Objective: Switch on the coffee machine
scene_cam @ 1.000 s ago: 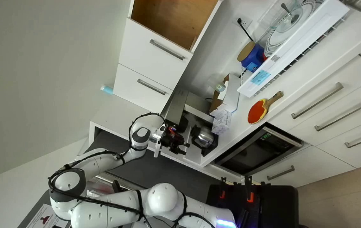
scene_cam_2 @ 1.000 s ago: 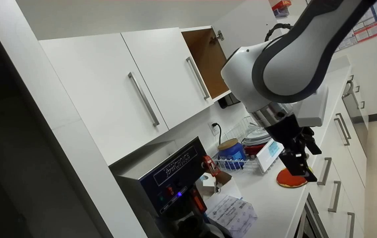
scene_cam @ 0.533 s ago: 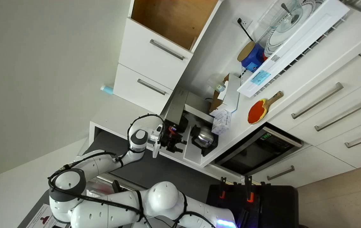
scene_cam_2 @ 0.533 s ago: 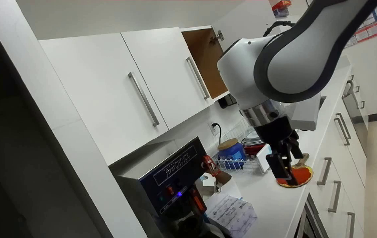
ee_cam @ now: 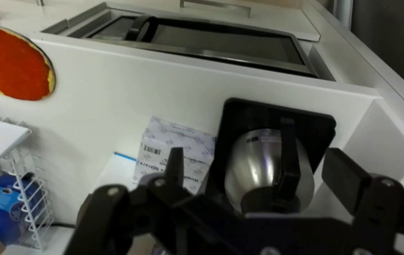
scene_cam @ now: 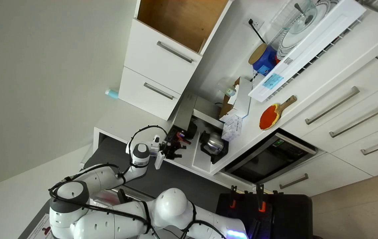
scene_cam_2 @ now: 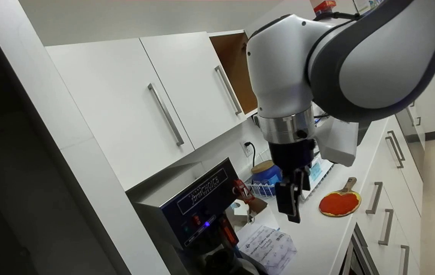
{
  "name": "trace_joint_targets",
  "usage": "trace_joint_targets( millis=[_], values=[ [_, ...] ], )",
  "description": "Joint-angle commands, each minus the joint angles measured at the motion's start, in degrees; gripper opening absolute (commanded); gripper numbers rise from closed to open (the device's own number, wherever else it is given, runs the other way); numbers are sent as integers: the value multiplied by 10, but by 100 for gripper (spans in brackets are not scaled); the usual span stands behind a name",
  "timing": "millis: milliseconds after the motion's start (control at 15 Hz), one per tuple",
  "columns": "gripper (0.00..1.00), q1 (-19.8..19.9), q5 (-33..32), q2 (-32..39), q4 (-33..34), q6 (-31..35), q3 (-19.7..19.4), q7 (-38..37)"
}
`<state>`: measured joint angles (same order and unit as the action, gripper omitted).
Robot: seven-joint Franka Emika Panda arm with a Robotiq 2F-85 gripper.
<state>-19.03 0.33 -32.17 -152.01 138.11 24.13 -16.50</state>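
Observation:
The coffee machine is a boxy silver unit with a black front panel (scene_cam_2: 202, 198), red switch (scene_cam_2: 196, 220) and lit blue spot (scene_cam_2: 207, 224). Its silver top (scene_cam: 186, 111) shows in an exterior view. A round steel carafe (ee_cam: 250, 166) with a black handle sits on the black base; it also shows in an exterior view (scene_cam: 215, 144). My gripper (scene_cam: 181, 151) is open and empty in front of the machine, above the counter's end. In an exterior view the gripper (scene_cam_2: 298, 204) points down, right of the panel. In the wrist view the carafe lies beyond the open gripper (ee_cam: 255, 154).
A patterned white box (ee_cam: 173, 152) stands beside the carafe, with an open carton (scene_cam: 238, 98) behind. A dish rack (scene_cam: 305, 49) with a blue jar (scene_cam: 264, 59) and a red-and-yellow paddle (scene_cam_2: 339, 204) lie along the counter. A built-in oven (scene_cam: 272, 156) is below. Wall cabinets (scene_cam_2: 118, 107) hang above.
My gripper has moved back from the carafe and, in an exterior view, leftward to the machine's panel side. It hangs more upright and stays open. The paddle is uncovered. The machine looks unchanged.

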Motion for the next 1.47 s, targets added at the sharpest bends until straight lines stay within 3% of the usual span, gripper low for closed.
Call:
trace_joint_targets(
  millis=[0,67,400,733,1000,1067,1400],
  values=[
    [75,-2,-7,-4,-9,71,25,-30],
    [74,4,-14,0,-5,86,35,-39],
    [35,30,-30,10,4,167,83,-94],
    [0,81,-56,12,18,212,149,-139],
    [0,115,-58,15,32,233,189,-137],
    [1,95,-39,4,21,214,171,-121],
    [1,103,-40,6,27,216,181,-121]
  ],
)
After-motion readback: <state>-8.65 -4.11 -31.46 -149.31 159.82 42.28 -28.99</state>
